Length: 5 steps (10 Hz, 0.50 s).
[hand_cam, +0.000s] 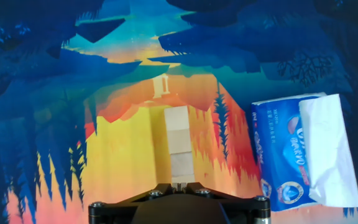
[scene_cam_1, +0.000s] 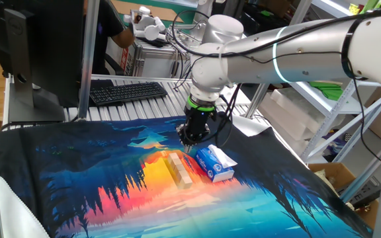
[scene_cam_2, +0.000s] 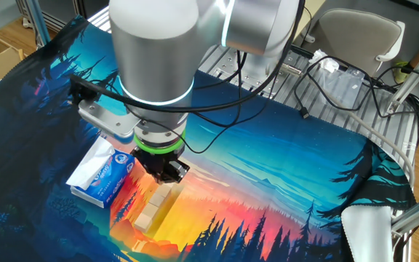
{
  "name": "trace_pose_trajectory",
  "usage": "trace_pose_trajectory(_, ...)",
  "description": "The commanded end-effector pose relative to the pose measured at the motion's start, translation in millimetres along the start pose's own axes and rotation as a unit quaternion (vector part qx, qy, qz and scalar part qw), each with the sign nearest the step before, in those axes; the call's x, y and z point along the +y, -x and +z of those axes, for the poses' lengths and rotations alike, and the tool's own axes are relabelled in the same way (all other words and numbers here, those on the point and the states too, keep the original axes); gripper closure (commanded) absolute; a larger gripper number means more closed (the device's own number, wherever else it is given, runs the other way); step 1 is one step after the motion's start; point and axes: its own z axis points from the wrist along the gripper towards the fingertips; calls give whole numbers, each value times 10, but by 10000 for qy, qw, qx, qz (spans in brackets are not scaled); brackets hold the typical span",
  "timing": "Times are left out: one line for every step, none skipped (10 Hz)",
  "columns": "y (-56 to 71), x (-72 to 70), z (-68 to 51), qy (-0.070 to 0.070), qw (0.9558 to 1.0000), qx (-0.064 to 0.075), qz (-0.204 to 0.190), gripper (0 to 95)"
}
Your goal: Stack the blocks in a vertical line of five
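Observation:
Several small light-tan wooden blocks lie touching in a straight row flat on the colourful cloth. The same blocks show in the other fixed view, and in the hand view the blocks run away from the fingers. My gripper hangs just above the row's near end, and the gripper hides that end of the row in the other fixed view. In the hand view the gripper is shut, its fingertips together with nothing between them.
A blue-and-white tissue box lies close beside the row, and the tissue box is right of it in the hand view. A keyboard and monitor stand behind the cloth. Cables cross the metal table edge.

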Motion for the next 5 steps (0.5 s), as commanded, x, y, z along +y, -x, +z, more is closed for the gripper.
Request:
trace_pose_trajectory(-1,3,-6,6,10000,37,-3,950)
trace_pose_trajectory(-1,5,0,0,10000,38,-9,950)
trace_pose_trajectory(-1,6,3,2,10000,43,-36,950)
trace_pose_trajectory(-3,12,0,5,10000,67,-39,950)
trace_pose_trajectory(-3,12,0,3,10000,87,-32,950)
